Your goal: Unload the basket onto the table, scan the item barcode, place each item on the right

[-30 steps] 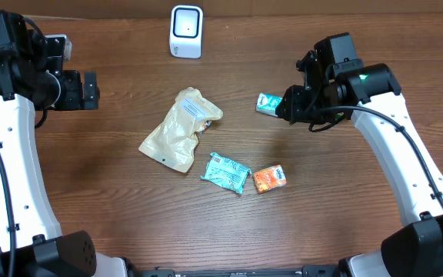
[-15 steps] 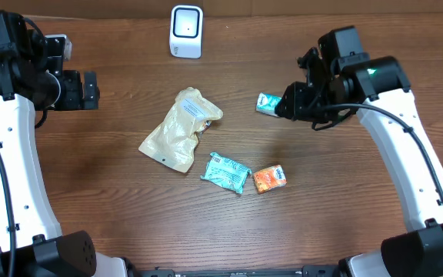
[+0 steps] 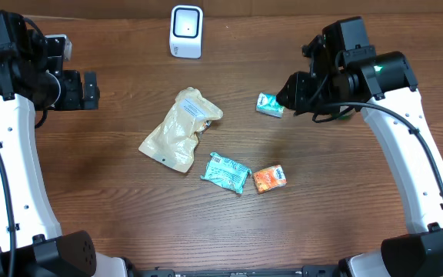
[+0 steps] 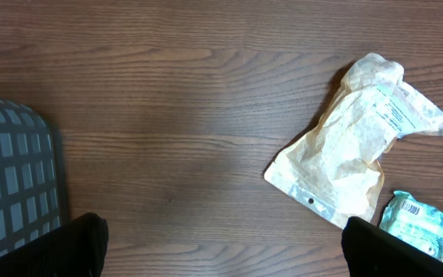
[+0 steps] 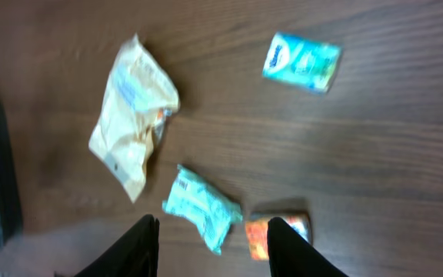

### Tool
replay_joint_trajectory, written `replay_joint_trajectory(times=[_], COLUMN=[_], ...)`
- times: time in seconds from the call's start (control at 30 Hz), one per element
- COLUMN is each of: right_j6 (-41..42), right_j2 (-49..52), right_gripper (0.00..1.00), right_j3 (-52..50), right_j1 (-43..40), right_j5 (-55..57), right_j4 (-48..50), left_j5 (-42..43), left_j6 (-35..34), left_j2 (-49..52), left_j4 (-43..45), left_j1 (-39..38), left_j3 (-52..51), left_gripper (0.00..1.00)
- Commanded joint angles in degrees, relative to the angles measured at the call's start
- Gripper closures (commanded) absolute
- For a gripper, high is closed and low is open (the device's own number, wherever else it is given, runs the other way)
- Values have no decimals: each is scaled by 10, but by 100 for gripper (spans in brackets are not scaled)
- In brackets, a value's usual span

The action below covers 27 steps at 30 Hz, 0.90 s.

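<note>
Overhead view, right gripper (image 3: 287, 97): the jaws are seen parted with nothing between them, raised off the wood table (image 3: 344, 200). A small teal sachet (image 3: 269, 104) is found just beside it at 9 o'clock, lying flat and ungripped. The left gripper (image 4: 225, 246) is spread wide and empty, toward the table's 9 o'clock side.

Outward from the right claw are listed:
- white scanner (image 3: 186, 31), 10 o'clock, well apart
- cream pouch (image 3: 181, 129), between 8 and 9 o'clock
- larger teal packet (image 3: 226, 171), 7 o'clock
- orange packet (image 3: 269, 178), 6 o'clock

Progress: nothing is presented to the scanner, so pickup and scan are judged outstanding.

Writing: a white label is borne by the pouch and a blue-and-white logo by the sachet. Neither can be read.
</note>
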Motion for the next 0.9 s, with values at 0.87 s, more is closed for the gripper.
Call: replay_joint_trajectory(times=[0.87], right_j6=[104], right_j2=[115], right_gripper=[57], right_j3=[-17], right_j1=[0], right_j5=[42], right_j4=[107], left_j5=[0], left_j6=[12], left_j2=[3], left_j4=[0], left_j1=[-7], left_j3=[-2], left_gripper=[0])
